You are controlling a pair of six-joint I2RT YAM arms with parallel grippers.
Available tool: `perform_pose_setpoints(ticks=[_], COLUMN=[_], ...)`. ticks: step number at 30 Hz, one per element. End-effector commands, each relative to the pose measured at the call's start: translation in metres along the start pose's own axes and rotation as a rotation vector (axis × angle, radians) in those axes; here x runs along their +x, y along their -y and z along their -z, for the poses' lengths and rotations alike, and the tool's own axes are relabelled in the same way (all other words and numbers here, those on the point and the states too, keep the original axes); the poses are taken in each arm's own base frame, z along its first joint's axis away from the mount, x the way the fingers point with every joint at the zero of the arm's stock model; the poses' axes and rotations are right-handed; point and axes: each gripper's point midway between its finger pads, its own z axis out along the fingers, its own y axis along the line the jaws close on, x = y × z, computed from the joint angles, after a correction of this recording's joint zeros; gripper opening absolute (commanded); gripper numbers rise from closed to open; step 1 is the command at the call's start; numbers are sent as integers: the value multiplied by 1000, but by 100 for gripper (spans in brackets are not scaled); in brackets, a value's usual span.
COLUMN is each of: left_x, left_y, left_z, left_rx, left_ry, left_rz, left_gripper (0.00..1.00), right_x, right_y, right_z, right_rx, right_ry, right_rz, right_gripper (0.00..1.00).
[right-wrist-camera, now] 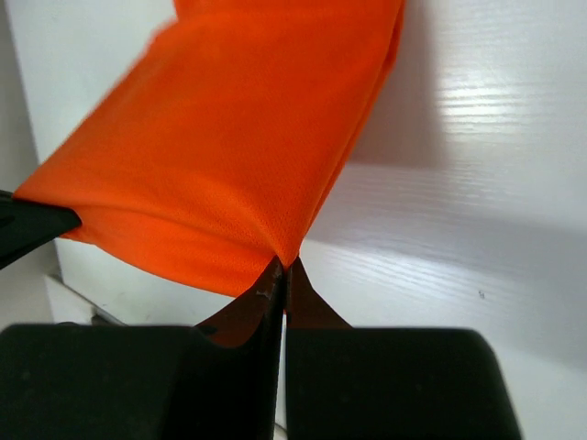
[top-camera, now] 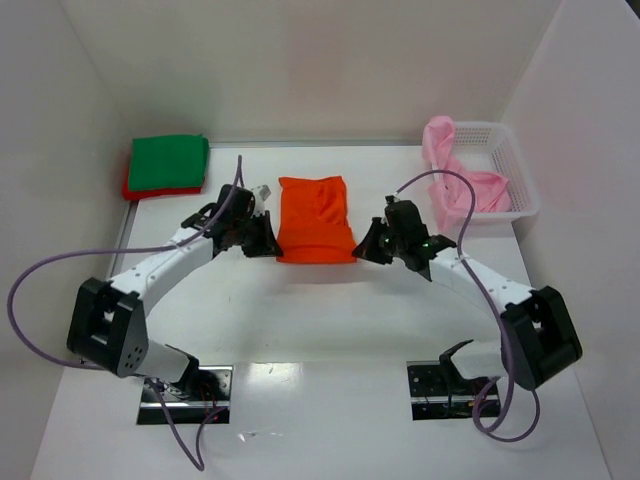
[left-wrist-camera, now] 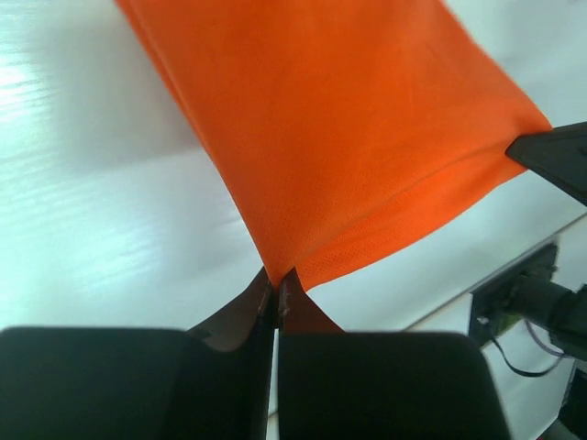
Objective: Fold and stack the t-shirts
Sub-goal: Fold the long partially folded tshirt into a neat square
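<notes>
An orange t-shirt point(top-camera: 315, 220), folded into a narrow strip, lies in the middle of the table. My left gripper point(top-camera: 268, 240) is shut on its near left corner point(left-wrist-camera: 275, 261). My right gripper point(top-camera: 366, 247) is shut on its near right corner point(right-wrist-camera: 289, 252). Between the two grips the near edge of the cloth is stretched. A folded green t-shirt point(top-camera: 168, 160) lies on top of a red one point(top-camera: 128, 188) at the back left. A pale pink t-shirt point(top-camera: 462, 180) spills out of the white basket point(top-camera: 522, 185) at the back right.
White walls close in the table on the left, back and right. Purple cables loop from both arms, the right one arching in front of the basket. The right arm's finger point(left-wrist-camera: 555, 156) shows at the far corner in the left wrist view.
</notes>
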Motion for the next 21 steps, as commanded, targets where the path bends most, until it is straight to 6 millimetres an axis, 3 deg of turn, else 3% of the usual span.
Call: perform_pose_setpoints(ticks=[1, 2, 5, 7, 9, 15, 21], left_x=[-11, -23, -33, -33, -32, -55, -75], left_y=[5, 12, 22, 21, 18, 14, -8], left_z=[35, 43, 53, 44, 33, 17, -1], left_rx=[-37, -34, -2, -4, -9, 16, 86], left_ry=[67, 104, 117, 92, 56, 33, 1], left_rz=[11, 1, -8, -1, 9, 50, 134], left_gripper=[0, 0, 0, 0, 0, 0, 0], right_x=[-27, -32, -54, -65, -68, -99, -134], right_y=[-16, -22, -41, -48, -47, -50, -51], right_z=[26, 31, 38, 37, 24, 0, -31], right_rx=[11, -2, -32, -36, -21, -27, -25], right_ry=[86, 100, 148, 169, 154, 178, 196], right_rz=[4, 7, 23, 36, 44, 41, 64], right_gripper=[0, 0, 0, 0, 0, 0, 0])
